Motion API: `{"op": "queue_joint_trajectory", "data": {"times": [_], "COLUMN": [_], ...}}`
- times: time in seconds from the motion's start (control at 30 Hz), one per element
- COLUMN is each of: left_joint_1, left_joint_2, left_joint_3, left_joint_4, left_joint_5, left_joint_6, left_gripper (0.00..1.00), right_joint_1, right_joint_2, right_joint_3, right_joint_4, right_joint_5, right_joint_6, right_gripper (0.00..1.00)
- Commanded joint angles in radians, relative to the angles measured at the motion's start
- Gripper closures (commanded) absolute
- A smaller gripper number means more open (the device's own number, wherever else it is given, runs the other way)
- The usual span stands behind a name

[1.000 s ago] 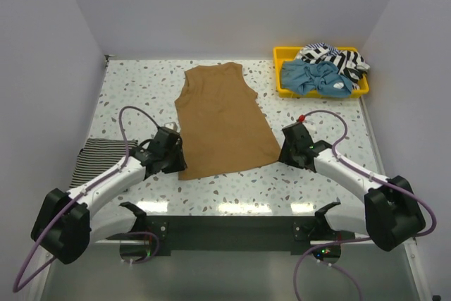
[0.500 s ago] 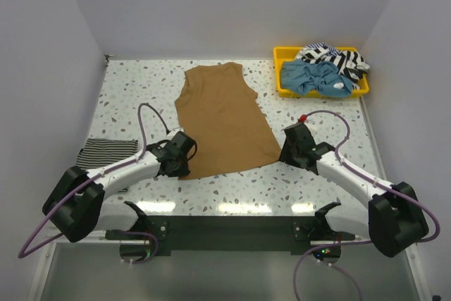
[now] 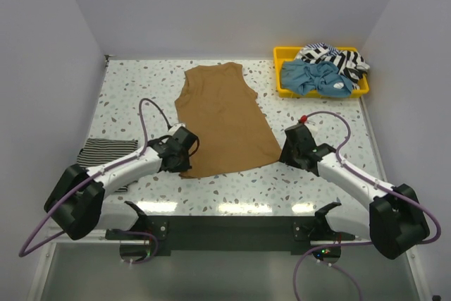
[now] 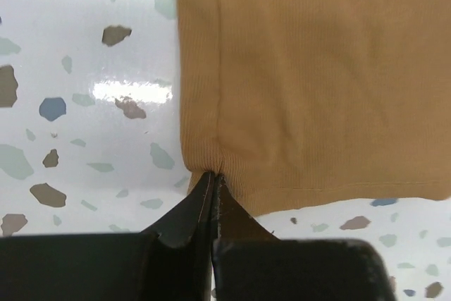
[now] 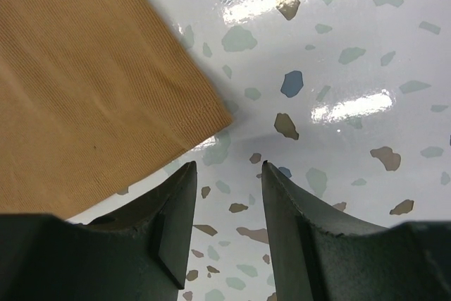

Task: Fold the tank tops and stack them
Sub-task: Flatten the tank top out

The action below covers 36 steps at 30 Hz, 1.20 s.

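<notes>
Aiming for an even grip on both hem corners before I am lifting anything. Striped tank top [image 3: 106, 153]: lying folded at far left. Left gripper [image 4: 213, 175]: clamping tight on the near-left corner of the brown tank top [image 3: 222, 118], lying flat mid-table. Right gripper [image 5: 225, 170]: jaws apart, hovering just beside the right corner, holding nothing; it should straddle the hem first.
</notes>
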Motion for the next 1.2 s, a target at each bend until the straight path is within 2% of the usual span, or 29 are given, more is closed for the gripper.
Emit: {"op": "queue_joint_trajectory", "data": {"times": [0.0,0.27,0.47,0.53,0.6,0.73,0.97,1.17], "left_joint_1": [-0.003,-0.003,0.003,0.007,0.009,0.012,0.012,0.012], "left_joint_2": [-0.054,-0.114,-0.186,-0.216,-0.226,-0.213,-0.218,-0.256], "left_joint_3": [0.105,0.286,0.371,0.389,0.408,0.464,0.521,0.569], "left_joint_4": [-0.036,-0.135,-0.198,-0.197,-0.197,-0.204,-0.204,-0.16], "left_joint_5": [-0.03,0.016,-0.024,-0.016,-0.013,-0.012,-0.019,-0.006], "left_joint_6": [0.014,-0.006,-0.056,-0.064,-0.07,-0.079,-0.11,-0.133], "left_gripper": [1.0,1.0,1.0,1.0,1.0,1.0,1.0,1.0], "right_joint_1": [-0.002,-0.002,-0.002,-0.001,-0.002,-0.002,-0.002,-0.002], "right_joint_2": [-0.006,0.016,0.017,0.028,0.034,0.037,0.043,0.014], "right_joint_3": [-0.01,-0.028,-0.034,-0.039,-0.042,-0.046,-0.056,-0.071], "right_joint_4": [0.028,0.046,0.06,0.072,0.085,0.092,0.124,0.155], "right_joint_5": [0.011,0.017,0.03,0.027,0.027,0.042,0.043,0.014], "right_joint_6": [0.011,0.022,0.028,0.033,0.036,0.042,0.057,0.059], "right_gripper": [0.54,0.47,0.46,0.48,0.55,0.61,0.63,0.57]}}
